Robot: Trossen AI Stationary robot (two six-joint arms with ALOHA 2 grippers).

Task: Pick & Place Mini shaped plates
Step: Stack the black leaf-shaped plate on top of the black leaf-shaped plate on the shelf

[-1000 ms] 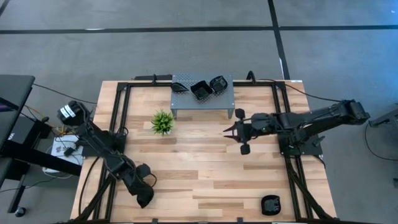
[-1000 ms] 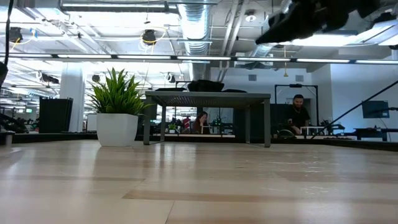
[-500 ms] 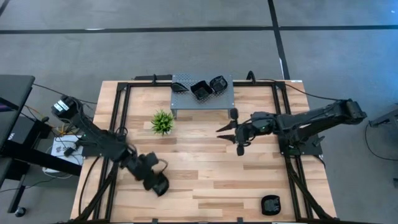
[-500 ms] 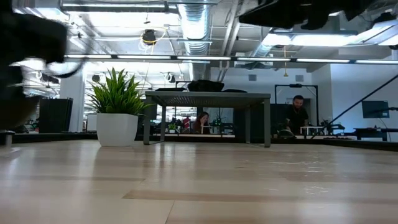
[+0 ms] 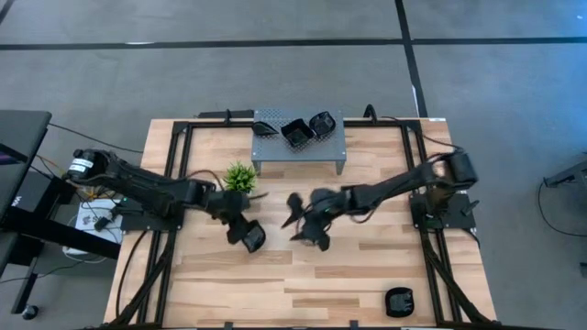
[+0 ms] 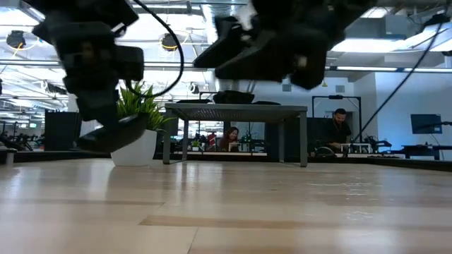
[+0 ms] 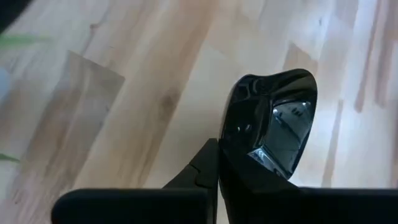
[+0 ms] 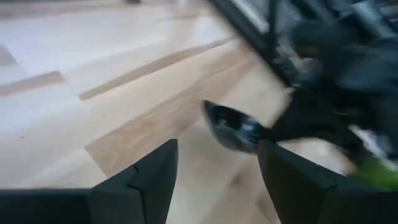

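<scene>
Now keep the left gripper (image 5: 249,237) pinching its plate (image 7: 270,121) beside the plant (image 5: 240,177) while the spread right gripper (image 5: 307,220) closes in squarely.

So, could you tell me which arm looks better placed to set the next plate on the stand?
Probably the left: its gripper is shut on a black plate, raised above the table. The right gripper is open and empty, facing it.
</scene>
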